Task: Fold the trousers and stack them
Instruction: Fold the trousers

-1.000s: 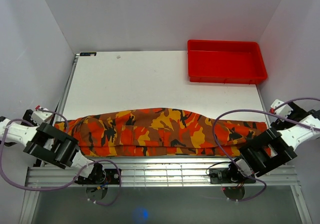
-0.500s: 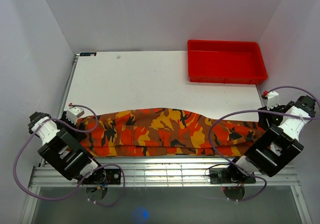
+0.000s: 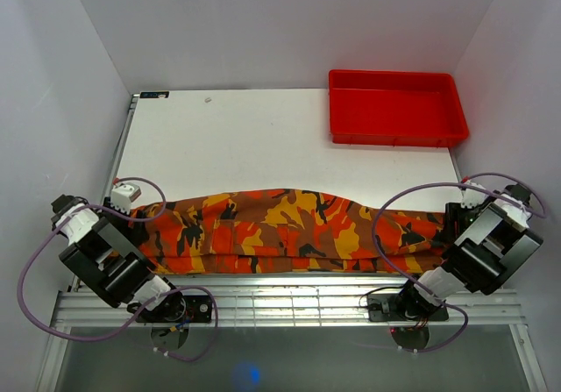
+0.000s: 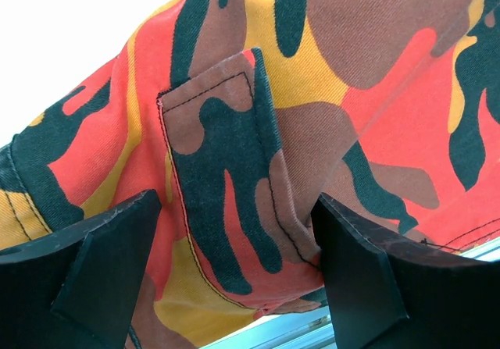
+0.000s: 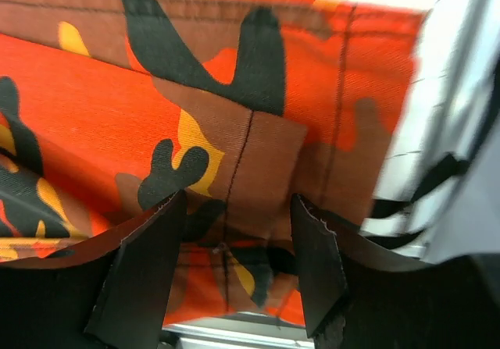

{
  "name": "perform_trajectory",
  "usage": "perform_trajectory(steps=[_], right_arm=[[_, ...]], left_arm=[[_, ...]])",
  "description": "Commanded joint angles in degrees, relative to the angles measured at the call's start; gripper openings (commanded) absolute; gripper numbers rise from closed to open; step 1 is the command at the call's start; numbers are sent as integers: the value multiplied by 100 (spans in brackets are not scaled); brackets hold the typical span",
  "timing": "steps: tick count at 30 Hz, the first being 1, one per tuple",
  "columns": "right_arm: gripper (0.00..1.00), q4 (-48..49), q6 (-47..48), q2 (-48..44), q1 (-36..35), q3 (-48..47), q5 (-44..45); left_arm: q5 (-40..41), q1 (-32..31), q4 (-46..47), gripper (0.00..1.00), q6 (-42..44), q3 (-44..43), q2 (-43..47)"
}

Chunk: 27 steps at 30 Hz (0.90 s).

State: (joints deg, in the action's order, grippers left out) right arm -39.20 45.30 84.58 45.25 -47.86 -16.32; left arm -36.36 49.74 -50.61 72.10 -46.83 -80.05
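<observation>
The camouflage trousers (image 3: 289, 230) lie folded lengthwise in a long band along the table's near edge. My left gripper (image 3: 138, 234) is down at their left end. In the left wrist view it (image 4: 234, 263) is open, its black fingers (image 4: 86, 271) on either side of cloth with a pocket flap (image 4: 215, 154). My right gripper (image 3: 456, 230) is down at the right end. In the right wrist view it (image 5: 234, 263) is open, its fingers (image 5: 144, 275) on either side of the hemmed leg end (image 5: 258, 154). The fingertips are hidden under the arms in the top view.
A plain red tray (image 3: 396, 107) stands at the back right of the white table (image 3: 263, 142). A slotted metal rail (image 3: 289, 294) runs just below the trousers' near edge. Pale walls close in on both sides. Purple cables loop from each arm.
Both arms have swung in from the outer sides and turned toward the trousers. The grippers now sit over the cloth's two ends. The trousers have barely moved.
</observation>
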Motion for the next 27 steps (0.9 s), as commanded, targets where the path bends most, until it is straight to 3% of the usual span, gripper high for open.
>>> perform_trajectory(steps=[1, 3, 6, 7, 9, 15, 21, 23, 25, 27], right_arm=[[61, 237, -320, 164, 1, 189, 111], [57, 229, -399, 296, -8, 206, 41], [36, 89, -417, 393, 10, 75, -160], [19, 53, -408, 332, 18, 14, -196], [9, -130, -303, 200, 53, -215, -336], [8, -413, 303, -599, 89, -865, -548], [8, 35, 971, -899, 89, -682, -21], [11, 236, 1068, -829, 89, -419, 154], [32, 351, 1034, -662, 89, -207, 277], [63, 413, 929, -539, 97, -180, 418]], left_arm=[[-29, 1, 165, 89, -55, 69, 183], [-29, 1, 183, 89, -55, 77, 200], [-47, 1, 227, 89, -64, 95, 183], [-38, 1, 244, 89, -81, 95, 174], [-3, 1, 297, 89, -125, 112, 130], [287, 1, 587, 86, -266, 165, -72], [331, 1, 631, 85, -468, -54, -300], [305, 10, 631, 87, -503, -116, -362], [287, 1, 614, 88, -512, -186, -388], [261, 1, 544, 90, -477, -230, -397]])
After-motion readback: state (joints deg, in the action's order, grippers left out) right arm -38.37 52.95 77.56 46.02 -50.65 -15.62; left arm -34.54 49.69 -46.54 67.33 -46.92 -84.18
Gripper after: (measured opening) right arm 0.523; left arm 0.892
